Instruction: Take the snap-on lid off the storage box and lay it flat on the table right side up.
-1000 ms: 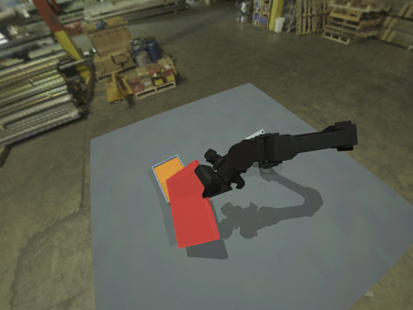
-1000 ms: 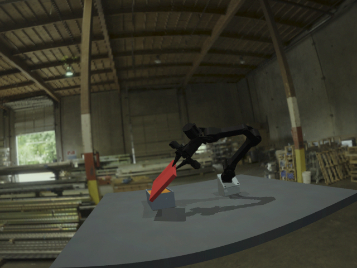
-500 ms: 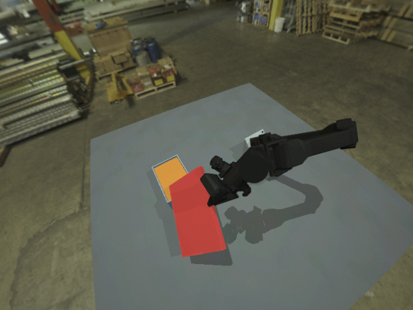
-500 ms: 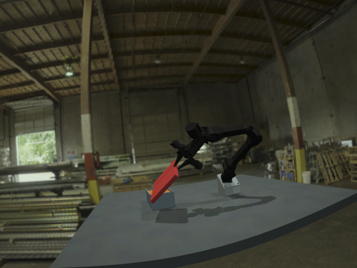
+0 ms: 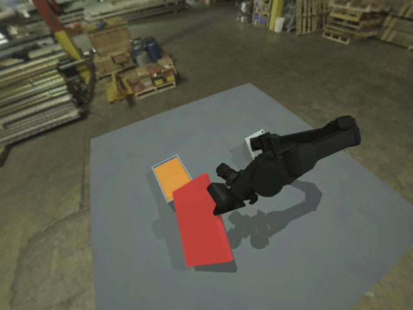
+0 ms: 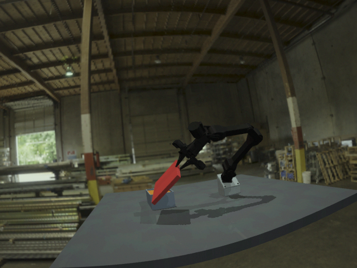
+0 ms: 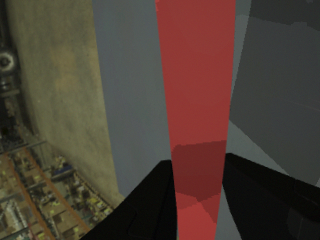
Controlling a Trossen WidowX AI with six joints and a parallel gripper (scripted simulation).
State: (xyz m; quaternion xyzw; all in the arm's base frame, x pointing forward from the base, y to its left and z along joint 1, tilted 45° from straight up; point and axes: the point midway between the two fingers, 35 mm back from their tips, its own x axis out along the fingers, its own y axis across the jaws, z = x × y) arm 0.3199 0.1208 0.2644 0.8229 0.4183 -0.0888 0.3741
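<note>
The red lid (image 5: 200,223) (image 6: 166,183) (image 7: 195,74) hangs tilted in the air, its upper edge gripped and its lower end sloping down toward the table. My gripper (image 5: 213,196) (image 6: 179,166) (image 7: 196,168) is shut on that upper edge. The storage box (image 5: 170,175) (image 6: 163,200) stands open on the grey table (image 5: 300,250) (image 6: 230,225), showing an orange inside within a blue-grey rim. In the top view the lid covers the box's near corner. In the exterior view the lid's low end is in front of the box's top. The wrist view shows the lid edge-on between the two black fingers.
The arm's white base (image 5: 252,140) (image 6: 228,186) stands on the table behind and to the right of the box. The arm reaches over the table's middle. Warehouse floor, pallets and racks lie beyond the table's edges.
</note>
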